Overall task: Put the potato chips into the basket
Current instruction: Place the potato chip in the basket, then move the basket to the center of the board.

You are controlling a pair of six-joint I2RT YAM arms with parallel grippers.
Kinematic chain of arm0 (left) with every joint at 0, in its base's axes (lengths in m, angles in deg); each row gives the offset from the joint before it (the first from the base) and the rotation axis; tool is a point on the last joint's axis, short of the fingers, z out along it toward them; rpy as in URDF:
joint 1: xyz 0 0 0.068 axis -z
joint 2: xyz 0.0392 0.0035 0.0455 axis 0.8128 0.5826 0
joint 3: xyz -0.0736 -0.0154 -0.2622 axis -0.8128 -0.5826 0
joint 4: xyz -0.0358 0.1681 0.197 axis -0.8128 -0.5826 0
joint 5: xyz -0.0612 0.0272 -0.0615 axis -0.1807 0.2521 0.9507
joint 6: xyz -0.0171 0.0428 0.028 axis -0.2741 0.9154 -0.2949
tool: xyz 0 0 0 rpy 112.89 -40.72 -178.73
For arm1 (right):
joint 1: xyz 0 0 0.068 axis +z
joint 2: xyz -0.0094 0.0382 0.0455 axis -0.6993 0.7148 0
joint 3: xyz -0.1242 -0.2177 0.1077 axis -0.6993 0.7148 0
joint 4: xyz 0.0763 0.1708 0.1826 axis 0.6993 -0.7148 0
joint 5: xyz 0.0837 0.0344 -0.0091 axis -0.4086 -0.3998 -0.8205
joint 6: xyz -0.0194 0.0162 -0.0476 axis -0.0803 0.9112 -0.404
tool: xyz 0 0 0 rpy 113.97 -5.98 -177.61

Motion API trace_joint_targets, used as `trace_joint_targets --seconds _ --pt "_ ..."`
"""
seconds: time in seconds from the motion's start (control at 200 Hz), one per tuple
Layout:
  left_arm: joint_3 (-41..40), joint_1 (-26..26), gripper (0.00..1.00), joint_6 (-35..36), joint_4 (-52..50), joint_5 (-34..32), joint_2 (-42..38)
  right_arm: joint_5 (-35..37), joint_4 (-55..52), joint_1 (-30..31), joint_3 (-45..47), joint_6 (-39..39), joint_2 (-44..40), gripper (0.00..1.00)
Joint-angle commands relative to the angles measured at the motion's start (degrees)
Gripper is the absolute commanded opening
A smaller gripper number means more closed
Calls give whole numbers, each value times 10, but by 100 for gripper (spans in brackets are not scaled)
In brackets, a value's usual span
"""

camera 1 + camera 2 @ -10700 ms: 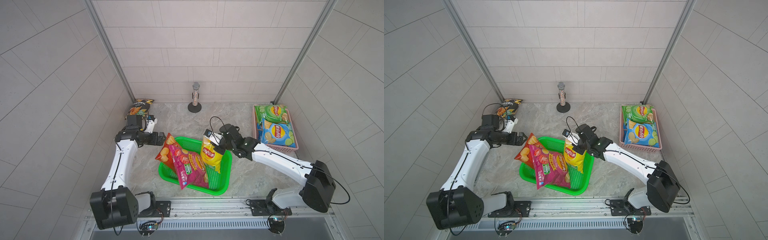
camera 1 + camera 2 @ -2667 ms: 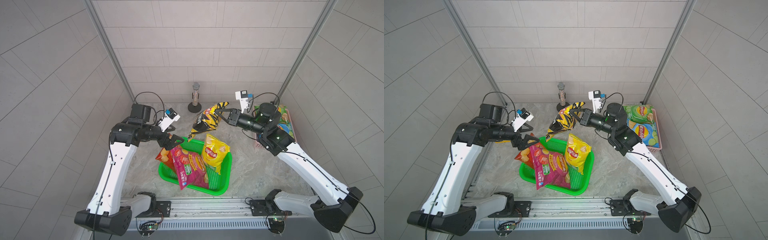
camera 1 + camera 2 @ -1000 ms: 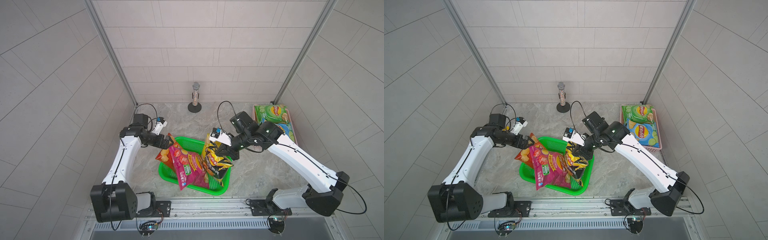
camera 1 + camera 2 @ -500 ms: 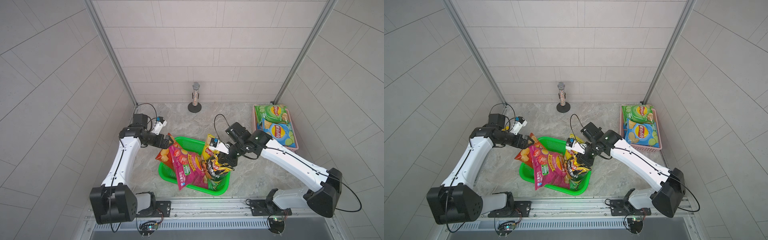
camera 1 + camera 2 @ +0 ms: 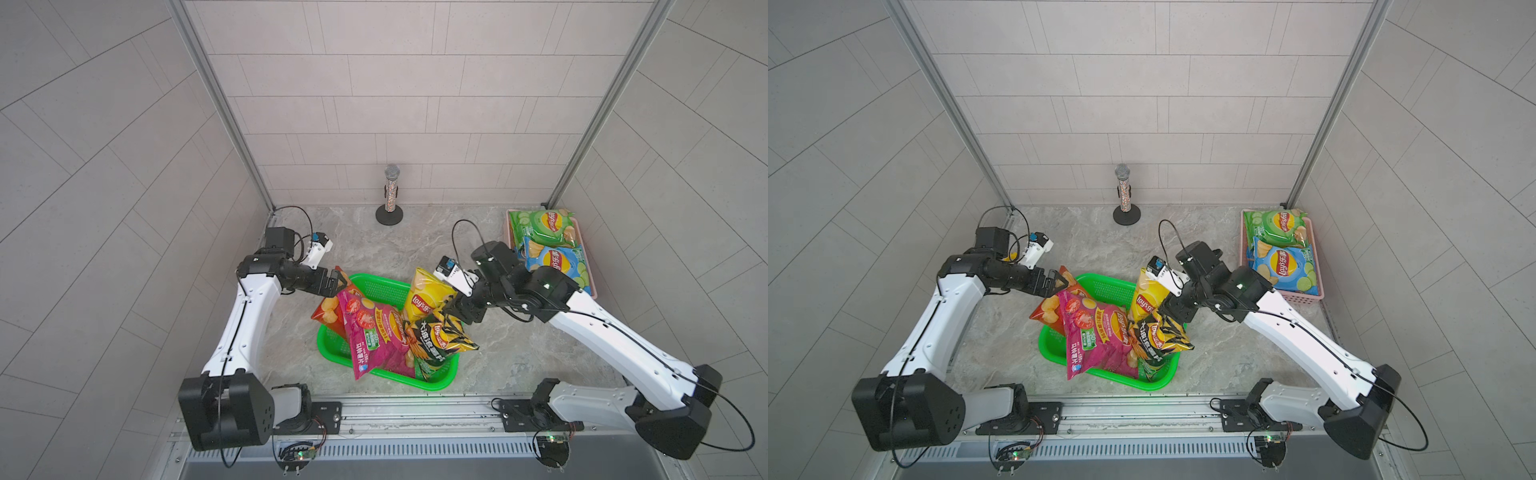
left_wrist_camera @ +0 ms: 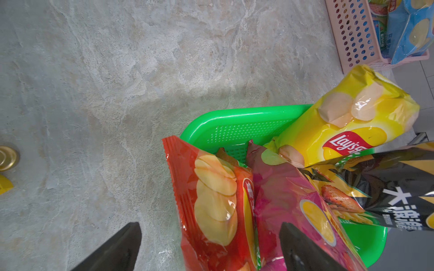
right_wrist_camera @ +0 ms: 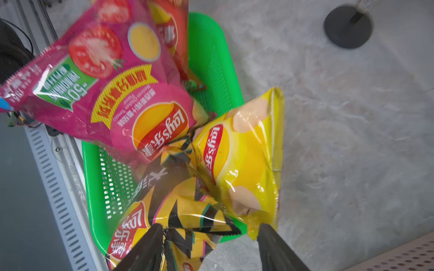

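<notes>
The black bag (image 5: 440,336) sits directly at the right gripper (image 5: 451,312). In the right wrist view its serrated top edge is seen between the parted fingers (image 7: 145,246), close against one of them and not clamped. From that edge the bag's long axis runs down and away from the gripper into the green basket (image 5: 376,289). The lower end is set inside the corner on the right arm's side, and the upper part leans out over that rim. The bag is propped against the yellow bag (image 5: 426,299) and the magenta bag (image 5: 374,336), both lodged in the same basket.

The right arm is plainly the nearer one — it is stretched low toward the basket, wrist pitched down above the rim. The bag is judged to be let go, so a clean pull back along its axis is called for, lest the edge be snagged and dragged out.

At the basket's opposite side the left gripper (image 5: 332,286) is held wide open at the red-orange bag's (image 5: 328,309) top corner — contact cannot be told.
</notes>
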Motion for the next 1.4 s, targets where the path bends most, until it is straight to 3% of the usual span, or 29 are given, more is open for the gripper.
trace_joint_targets --seconds 0.0,0.18,0.345,0.48,0.685,0.866,1.166,1.396 --pt "28 -4 100 -3 -1 -9 -11 23 19 0 -16 90 -40 71" --pt "63 -4 100 -5 -8 -37 -21 29 68 0 62 287 -106 64" --pt "82 -5 100 -40 4 -86 -28 76 158 0 239 505 -246 54" --pt "65 -8 100 -61 29 -108 -26 92 170 1 340 597 -357 53" --pt "44 -14 100 -77 52 -132 -13 71 136 3 429 672 -458 53" --pt "27 -14 100 -98 65 -117 -4 13 127 21 471 717 -426 52" --pt "25 -15 100 -101 68 -112 -2 85 218 142 528 781 -381 52" --pt "24 -14 100 -101 69 -112 -5 132 216 147 526 784 -401 52"
